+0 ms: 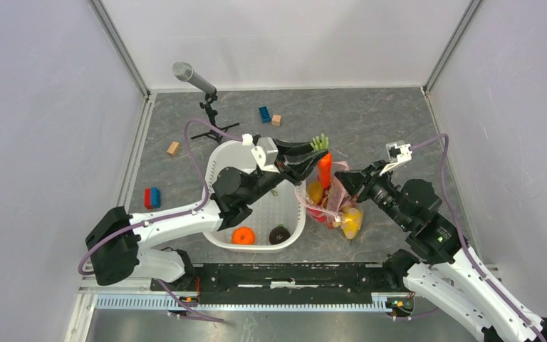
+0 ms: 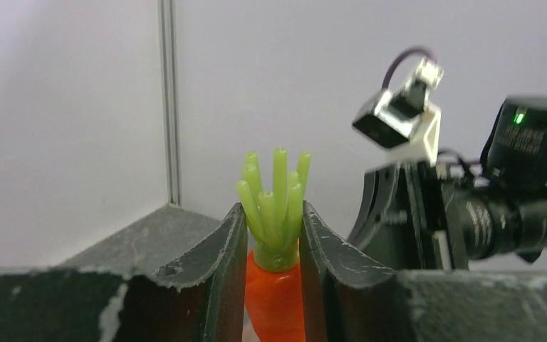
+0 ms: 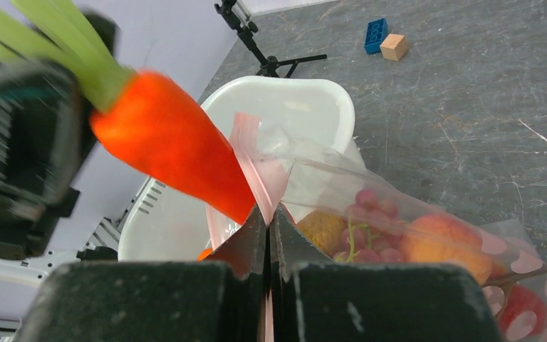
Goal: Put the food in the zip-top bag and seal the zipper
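My left gripper [image 1: 312,161] is shut on an orange carrot [image 1: 325,169] with green leaves, held point down over the mouth of the zip-top bag [image 1: 333,201]. The carrot shows between the jaws in the left wrist view [image 2: 276,288]. My right gripper [image 1: 349,181] is shut on the bag's pink zipper strip [image 3: 263,178] and holds the mouth up. In the right wrist view the carrot [image 3: 171,146] has its tip at the bag's mouth. Inside the bag [image 3: 427,235] lie purple grapes [image 3: 370,214], a yellow fruit [image 3: 325,229] and an orange fruit [image 3: 438,242].
A white basin [image 1: 293,228] left of the bag holds an orange [image 1: 243,236] and a dark fruit [image 1: 279,234]. A microphone on a tripod [image 1: 206,107] stands at the back left. Blue and wooden blocks [image 1: 269,116] lie at the back, others at the left [image 1: 152,197].
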Robot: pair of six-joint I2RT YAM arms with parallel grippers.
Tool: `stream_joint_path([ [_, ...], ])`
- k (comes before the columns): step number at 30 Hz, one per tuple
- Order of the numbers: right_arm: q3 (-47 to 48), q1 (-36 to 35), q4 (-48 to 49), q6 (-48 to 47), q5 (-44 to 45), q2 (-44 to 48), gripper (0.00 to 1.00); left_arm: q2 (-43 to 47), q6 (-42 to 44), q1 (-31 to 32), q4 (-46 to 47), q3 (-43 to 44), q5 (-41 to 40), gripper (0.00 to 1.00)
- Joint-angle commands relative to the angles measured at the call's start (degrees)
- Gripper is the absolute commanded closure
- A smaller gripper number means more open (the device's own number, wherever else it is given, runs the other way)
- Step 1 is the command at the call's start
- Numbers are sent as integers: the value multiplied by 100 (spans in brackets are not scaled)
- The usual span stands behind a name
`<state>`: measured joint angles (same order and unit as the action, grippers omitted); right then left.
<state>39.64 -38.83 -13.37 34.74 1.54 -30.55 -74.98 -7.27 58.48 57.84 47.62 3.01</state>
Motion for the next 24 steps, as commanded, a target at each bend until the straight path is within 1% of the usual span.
stream_joint_path([
  [1, 101, 7, 524, 433, 252, 208, 100, -128, 700, 251, 429, -416, -446, 98],
  [6, -54, 7, 885, 879, 172, 323, 99, -384, 1249, 626, 476, -682, -883, 97],
  [8, -100, 7, 957, 953, 182, 348, 99, -527, 1213, 689, 684, -734, -957, 96],
  [10, -139, 7, 959, 1025, 262, 374, 99, -616, 1207, 725, 642, -683, -878, 94],
  [12, -175, 5, 989, 1054, 313, 413, 99, -625, 1226, 735, 105, -568, -628, 86],
  [14, -176, 7, 970, 1050, 365, 436, 98, -578, 1206, 735, -386, -553, -368, 84],
  [16, -143, 7, 913, 1046, 481, 480, 98, -499, 1078, 739, -681, -647, -352, 83],
  [18, -98, 7, 863, 996, 606, 521, 98, -334, 820, 740, -950, -777, -472, 79],
  [20, -31, 7, 791, 928, 675, 520, 97, -173, 631, 736, -1298, -842, -570, 69],
  [22, 9, 7, 727, 895, 673, 499, 97, -33, 639, 739, -1837, -744, -537, 59],
  [23, -6, 7, 714, 899, 673, 503, 97, 22, 638, 736, -2189, -642, -469, 55],
  [24, -32, 7, 721, 907, 645, 495, 97, 87, 649, 736, -2502, -540, -416, 54],
])
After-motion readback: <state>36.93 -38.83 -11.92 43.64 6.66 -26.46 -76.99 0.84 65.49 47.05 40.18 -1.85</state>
